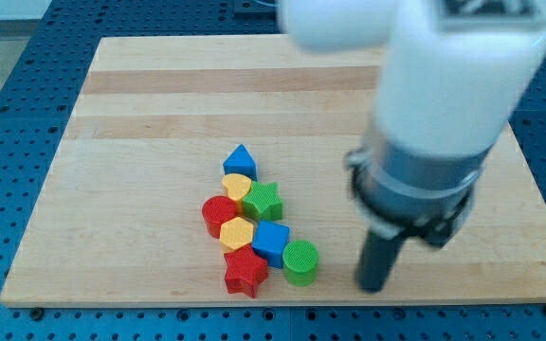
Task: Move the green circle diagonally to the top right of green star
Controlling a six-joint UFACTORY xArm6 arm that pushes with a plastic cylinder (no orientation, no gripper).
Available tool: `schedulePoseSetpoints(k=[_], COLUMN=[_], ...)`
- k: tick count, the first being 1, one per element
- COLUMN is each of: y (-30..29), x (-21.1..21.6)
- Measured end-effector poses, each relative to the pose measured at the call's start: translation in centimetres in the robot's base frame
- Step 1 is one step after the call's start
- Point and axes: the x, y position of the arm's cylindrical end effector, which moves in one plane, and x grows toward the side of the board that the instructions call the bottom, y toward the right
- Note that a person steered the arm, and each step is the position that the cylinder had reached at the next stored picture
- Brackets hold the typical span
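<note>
Nearest the view's bottom: red star (245, 273), green circle (300, 262) just to its right, and my tip (374, 285) further right again, clear of every block with bare counter (140, 104) between.

No jaws on this end effector: a plain dark rod, nothing to open or close, nothing held, only able to shove.

Green circle at the bottom right corner of the cluster, touching or nearly touching the blue cube (271, 242) up and to its left. Probably light, rigid plastic, smooth-sided; likely to slide easily on the wood and to roll off a glancing contact because of the round wall. No grasp possible, so best contact judged to be low on its side at the view's bottom left, square through the centre, for a push up and to the right. Awkward, since the red star and blue cube crowd that side.

Further up: yellow hexagon (237, 232) and red cylinder (220, 214) at the cluster's left, then the green star (263, 200), with a yellow heart (238, 186) touching its left side. Farthest: blue triangle (240, 160).

Goal spot, up and right of the green star, unoccupied.
</note>
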Motion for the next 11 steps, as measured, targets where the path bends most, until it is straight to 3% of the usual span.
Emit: schedulePoseSetpoints(k=[6, 7, 9, 10, 11], y=[-6.4, -6.2, -6.2, -6.1, -6.1], x=[-0.9, -8.9, -10.4, -14.8, -15.2])
